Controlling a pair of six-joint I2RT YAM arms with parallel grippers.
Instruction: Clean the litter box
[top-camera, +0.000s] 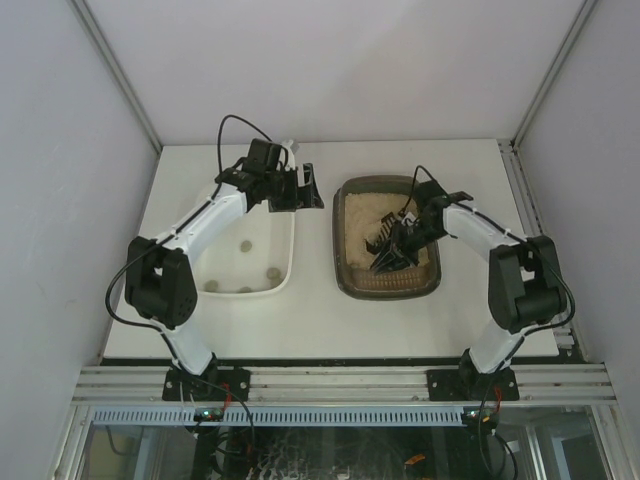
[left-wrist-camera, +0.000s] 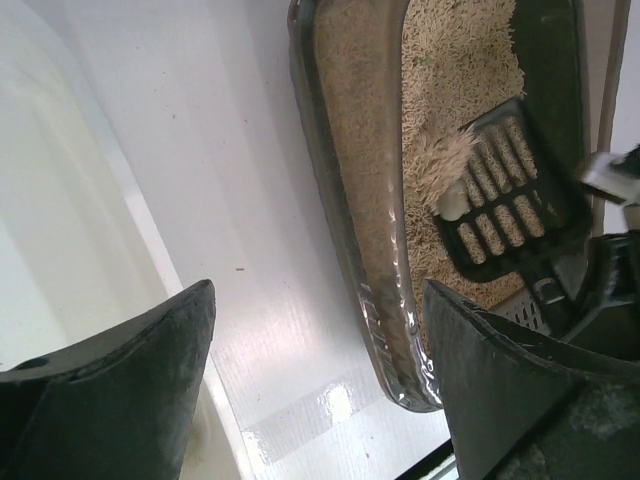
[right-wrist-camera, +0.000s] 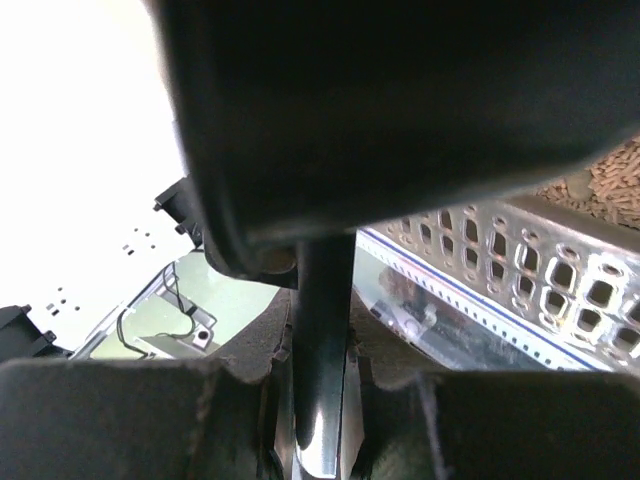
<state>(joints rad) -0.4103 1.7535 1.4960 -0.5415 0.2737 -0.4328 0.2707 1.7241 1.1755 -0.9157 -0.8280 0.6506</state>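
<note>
The litter box (top-camera: 346, 262), a dark brown tray of pale beige sand, sits right of centre. My right gripper (top-camera: 409, 234) is over it, shut on the handle of the black slotted scoop (top-camera: 384, 258). In the right wrist view the handle (right-wrist-camera: 324, 340) is clamped between the fingers and the scoop's underside (right-wrist-camera: 400, 100) fills the top. My left gripper (top-camera: 305, 188) is open and empty, above the gap between the white tray and the litter box. The left wrist view shows the box rim (left-wrist-camera: 350, 210) and the scoop (left-wrist-camera: 512, 190) carrying a whitish lump (left-wrist-camera: 452, 204) and some pellets.
A white tray (top-camera: 290, 262) left of the litter box holds several small lumps (top-camera: 272, 272); its wall shows in the left wrist view (left-wrist-camera: 60, 230). A perforated metal rail (right-wrist-camera: 500, 265) runs along the table's near edge. Enclosure walls stand around the table.
</note>
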